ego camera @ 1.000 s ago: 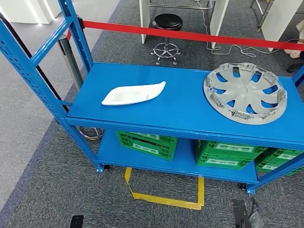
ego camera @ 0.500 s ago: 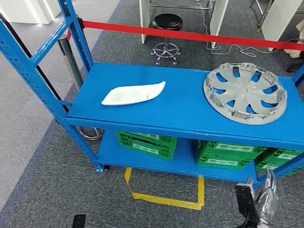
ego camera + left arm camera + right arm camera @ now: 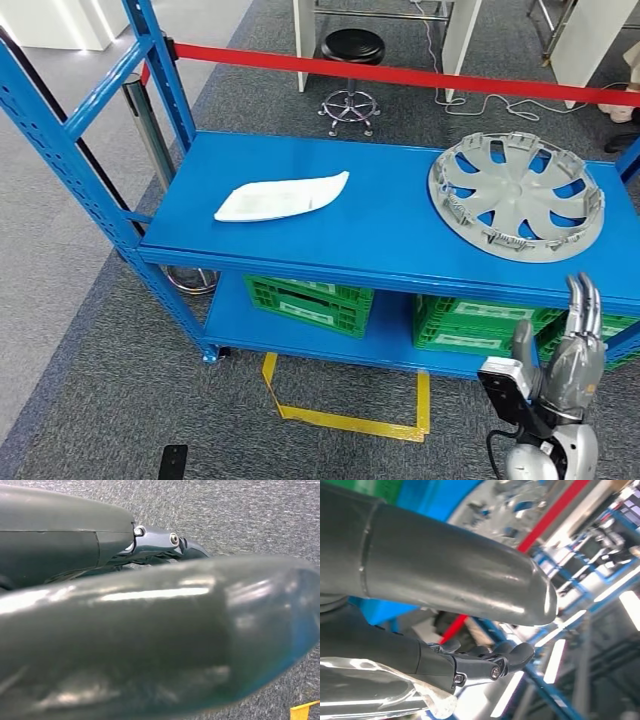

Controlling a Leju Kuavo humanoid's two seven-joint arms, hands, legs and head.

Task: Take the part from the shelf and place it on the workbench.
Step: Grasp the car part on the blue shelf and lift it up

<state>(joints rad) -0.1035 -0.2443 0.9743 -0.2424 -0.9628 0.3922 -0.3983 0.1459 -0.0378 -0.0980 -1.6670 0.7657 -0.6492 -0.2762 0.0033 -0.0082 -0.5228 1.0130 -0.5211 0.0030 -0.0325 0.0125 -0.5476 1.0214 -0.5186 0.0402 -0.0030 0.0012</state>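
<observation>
The blue shelf (image 3: 392,225) stands on grey carpet, its top board carrying two things. A grey wheel cover (image 3: 516,194) lies flat at the board's right end, close to the back edge, its spokes and rim clips facing up. A flat white part (image 3: 281,197) with one pointed end lies left of centre, well apart from the wheel cover and nearer the front edge.

On the lower board sit green crates (image 3: 309,303), side by side under the top board. Yellow tape (image 3: 343,420) marks a rectangle on the carpet in front of the shelf, and a red barrier band (image 3: 392,73) runs behind it, with a black stool (image 3: 352,50) beyond.

The right hand (image 3: 567,370) is raised in front of the shelf's right end, just below the front edge of the top board. Its fingers (image 3: 583,305) point upward, straight and apart from the thumb, holding nothing and touching nothing.

The left hand (image 3: 151,630) hangs over the carpet in its wrist view, too close and blurred to tell how its fingers lie.
</observation>
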